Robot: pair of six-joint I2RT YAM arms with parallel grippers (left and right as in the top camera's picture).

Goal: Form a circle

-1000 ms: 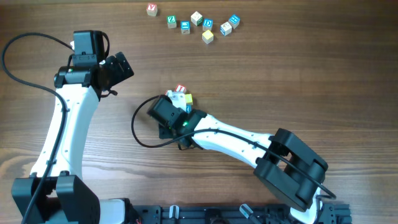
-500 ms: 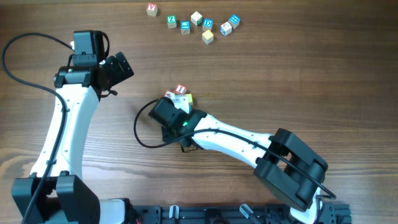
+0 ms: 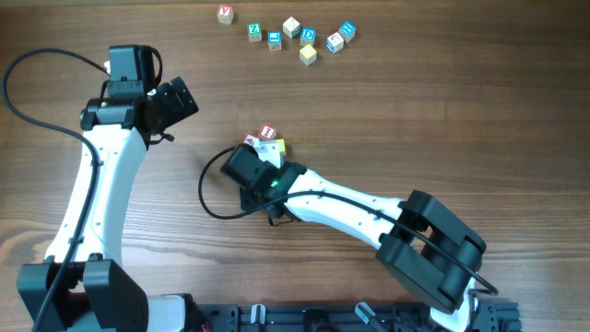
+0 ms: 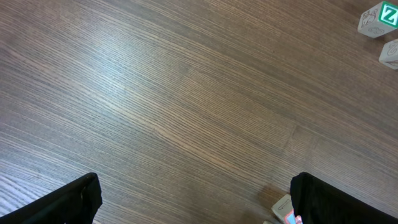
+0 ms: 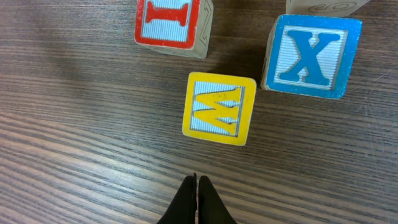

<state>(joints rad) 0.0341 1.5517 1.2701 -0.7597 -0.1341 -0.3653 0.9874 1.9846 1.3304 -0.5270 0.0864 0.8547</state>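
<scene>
The circle's cubes (image 3: 268, 138) sit mid-table in a tight cluster, partly hidden under my right wrist, so its shape cannot be told from above. The right wrist view shows a red "I" cube (image 5: 171, 22), a yellow cube (image 5: 219, 107) and a blue "X" cube (image 5: 311, 55), set slightly apart. My right gripper (image 5: 196, 182) is shut and empty, its tip just short of the yellow cube. My left gripper (image 4: 199, 205) is open wide over bare wood, far left of the cluster (image 3: 175, 100).
Several loose letter cubes (image 3: 288, 37) lie scattered at the table's far edge; a green "Z" cube (image 4: 378, 18) shows in the left wrist view. One pale cube (image 4: 283, 208) peeks out beside my left gripper's right finger. A black cable (image 3: 205, 189) loops beside the right wrist.
My right wrist has drawn back slightly toward the near edge. The left arm has not moved.
</scene>
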